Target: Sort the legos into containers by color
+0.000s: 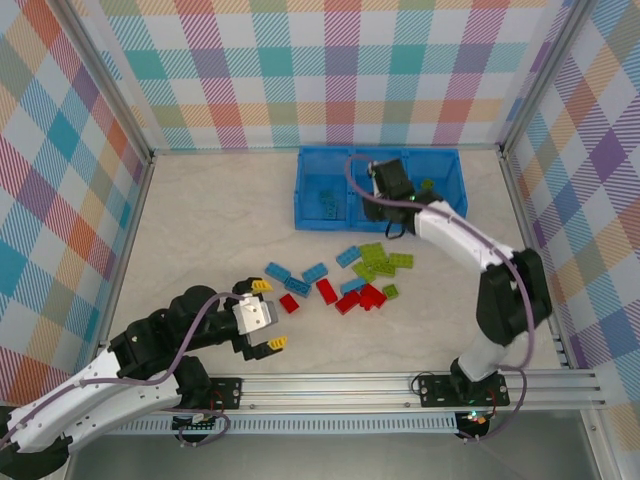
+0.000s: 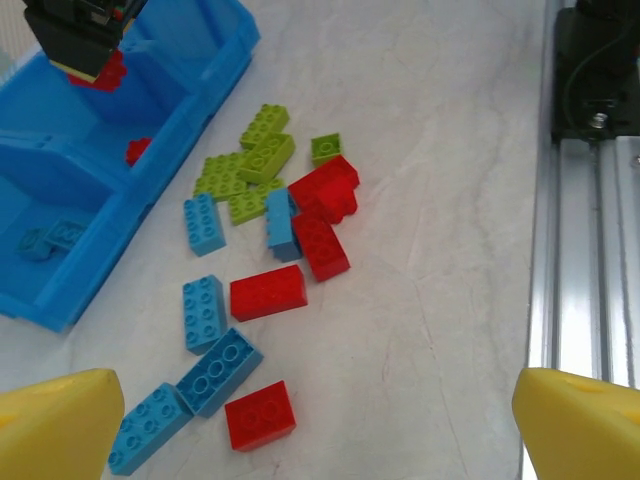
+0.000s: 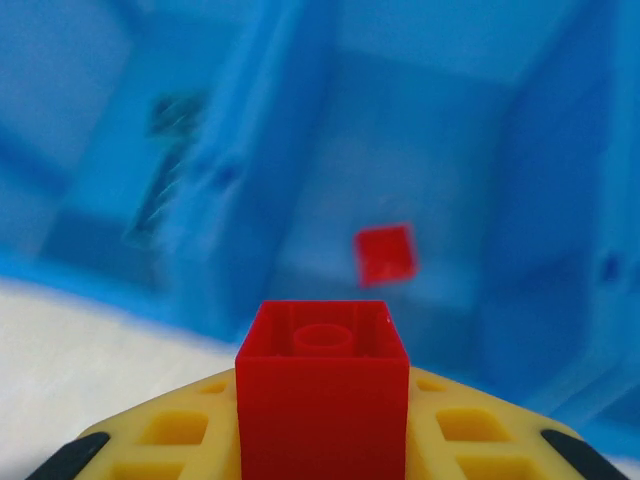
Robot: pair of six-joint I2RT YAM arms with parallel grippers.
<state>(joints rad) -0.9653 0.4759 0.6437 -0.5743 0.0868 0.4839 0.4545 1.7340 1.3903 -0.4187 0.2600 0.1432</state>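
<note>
Two grippers stand in opposite states. Nearest the arms' bases, well short of the bright blue three-compartment plastic tray (image 1: 300,195), the left gripper (image 1: 268,314) hangs with its yellow fingertips (image 2: 60,425) spread fully apart, holding and touching nothing. Between it and the tray, small studded plastic legos (image 1: 350,280) in blue, red and lime green lie scattered on the pale table (image 1: 200,220). A loose red brick (image 2: 260,415) and a few blue ones lie closest to the left gripper. The green ones lie on the tray's side of the scatter.

At the tray itself, the right gripper (image 1: 388,180) is clamped on a small red studded plastic block (image 3: 322,390), pinched between its yellow pads. It hangs over the tray's middle compartment, where another red piece (image 3: 385,253) lies on the floor, below and a little beyond the held one. The tray's left compartment holds blue bricks (image 1: 328,205) and its right one holds green bricks (image 1: 428,185).

Release looks like the step in hand. The block seems to sit over the matching compartment, so parting the jaws should drop it in. The tray's near wall is the only edge it might catch.
</note>
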